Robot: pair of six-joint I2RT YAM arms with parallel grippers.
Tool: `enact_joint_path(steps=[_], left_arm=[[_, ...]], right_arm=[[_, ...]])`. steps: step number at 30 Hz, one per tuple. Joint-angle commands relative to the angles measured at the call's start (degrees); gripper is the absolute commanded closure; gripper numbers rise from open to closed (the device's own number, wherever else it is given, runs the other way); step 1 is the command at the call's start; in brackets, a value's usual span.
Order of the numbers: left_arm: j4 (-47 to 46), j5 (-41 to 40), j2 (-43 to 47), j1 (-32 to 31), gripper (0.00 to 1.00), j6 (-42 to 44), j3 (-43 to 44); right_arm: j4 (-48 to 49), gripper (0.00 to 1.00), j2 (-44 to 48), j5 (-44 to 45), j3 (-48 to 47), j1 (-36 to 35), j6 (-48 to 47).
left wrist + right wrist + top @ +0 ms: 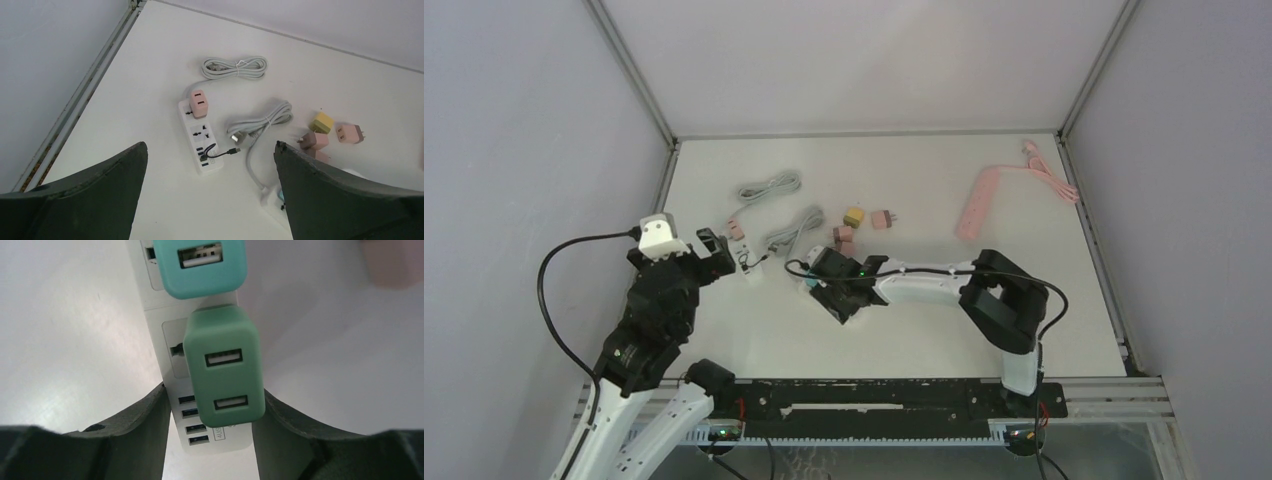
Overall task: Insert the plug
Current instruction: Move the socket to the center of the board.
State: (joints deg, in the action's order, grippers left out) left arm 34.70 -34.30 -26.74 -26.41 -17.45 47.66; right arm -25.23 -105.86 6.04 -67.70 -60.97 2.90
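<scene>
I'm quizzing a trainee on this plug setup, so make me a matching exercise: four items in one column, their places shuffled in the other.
1. green charger
2. teal charger
3. yellow charger
4. pink power strip

A. loose near the middle of the table
B. between the fingers of the right hand
C. far right of the table
D. on the white strip, past the green one

Pairs: 1-B, 2-D, 3-A, 4-C

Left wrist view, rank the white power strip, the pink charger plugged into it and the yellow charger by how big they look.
1. white power strip, clearly largest.
2-3. pink charger and yellow charger look about the same. They sit at different angles, so ranking them is unsure.
</scene>
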Motion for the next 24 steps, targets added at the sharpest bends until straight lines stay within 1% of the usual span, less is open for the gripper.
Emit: enact_joint_path(steps=[1, 6, 11, 17, 21, 24], left_arm=[[-2.6, 0.3, 0.9, 1.0, 0.00, 1.0, -0.9], [-2.8, 0.8, 1.4, 1.7, 0.00, 0.8, -1.1], [-2.8, 0.6, 1.7, 1.7, 0.00, 0.7, -1.2], [-2.8, 0.7, 1.9, 1.8, 0.00, 0.7, -1.3], [-2.7, 1.0, 1.9, 1.8, 0.00, 0.7, -1.3], [-2.7, 1.2, 1.9, 1.8, 0.00, 0.6, -1.3]], right_arm=[[-0.7, 0.52, -4.6, 7.1, -10.9, -0.5, 9.8], [-3.4, 0.53, -10.3, 9.4, -20.6, 0.0, 16.2], [-5.3, 0.54, -16.8, 10.4, -30.0, 1.0, 18.3], [-5.3, 0.55, -21.7, 13.9, -37.7, 2.8, 19.8], [-4.3, 0.48, -22.8, 14.6, -40.5, 3.7, 18.7], [-2.2, 0.36, -23.1, 13.2, -41.4, 3.9, 16.6]])
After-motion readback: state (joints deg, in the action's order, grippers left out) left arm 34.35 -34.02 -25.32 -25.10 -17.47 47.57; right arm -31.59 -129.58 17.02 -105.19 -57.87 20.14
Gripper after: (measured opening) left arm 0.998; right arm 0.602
